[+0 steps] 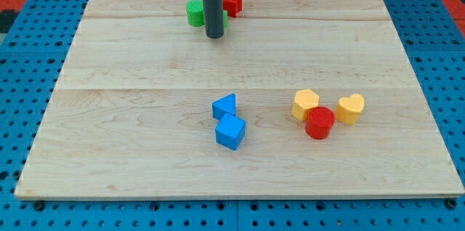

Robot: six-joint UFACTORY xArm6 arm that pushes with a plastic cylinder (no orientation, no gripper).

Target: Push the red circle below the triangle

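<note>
The red circle (320, 123) lies right of the board's middle, touching a yellow block (305, 104) at its upper left and a yellow heart (351, 107) at its upper right. The blue triangle (225, 106) lies near the middle, with a blue cube (231, 131) touching it just below. My tip (214, 36) is near the view's top, far up and left of the red circle, right next to the green blocks.
A green circle (195, 13) and a second green block (223, 19), mostly hidden behind the rod, lie at the view's top. A red block (232, 1) lies just right of the rod. The wooden board (109, 151) ends in blue pegboard on all sides.
</note>
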